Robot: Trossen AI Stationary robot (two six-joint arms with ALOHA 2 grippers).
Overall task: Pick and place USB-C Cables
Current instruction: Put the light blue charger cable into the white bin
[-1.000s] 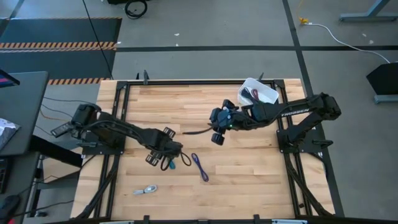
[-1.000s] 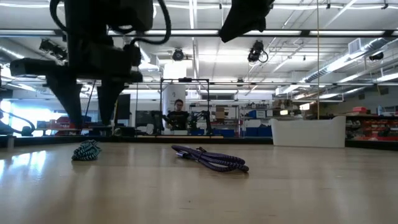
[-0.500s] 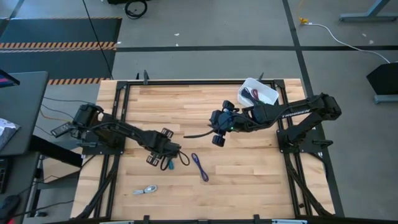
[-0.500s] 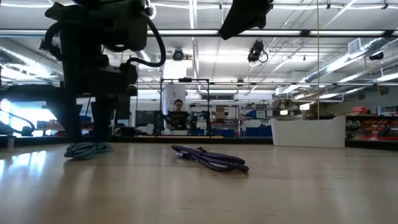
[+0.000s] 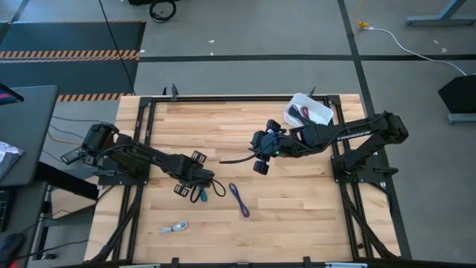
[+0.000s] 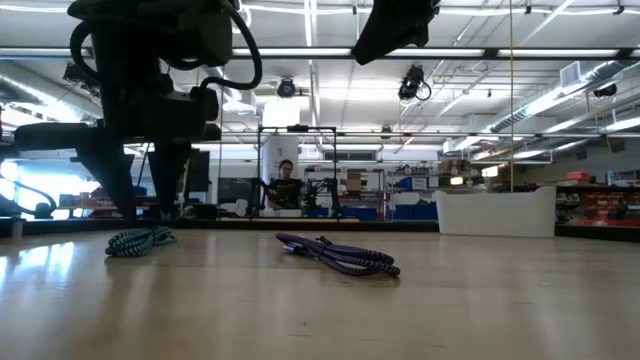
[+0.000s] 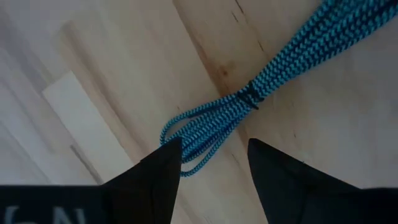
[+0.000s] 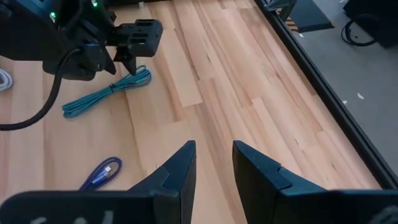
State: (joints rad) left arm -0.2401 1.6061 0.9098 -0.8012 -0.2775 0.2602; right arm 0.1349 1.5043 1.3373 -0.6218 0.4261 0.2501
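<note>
Your teal cable [image 7: 249,102] lies flat on the wooden table [image 5: 223,126], left of centre, a coiled bundle pinched by a small tie. The left gripper [image 7: 211,165] sits right over its looped end, fingers apart, with the loops lying in the gap between the tips; nothing is clamped. From across the table you see the same bundle [image 8: 106,93] stretched out beside that gripper [image 8: 134,40]. Just to its right lies a purple cable [image 5: 239,199], loose on the boards, and near the front edge a silver-white cable [image 5: 175,227] rests well apart from both. The white tray [image 5: 321,110] at the far right corner holds a dark red cable [image 5: 303,113]. Your right gripper [image 8: 211,165] hangs above mid-table, its fingers parted and holding nothing.
</note>
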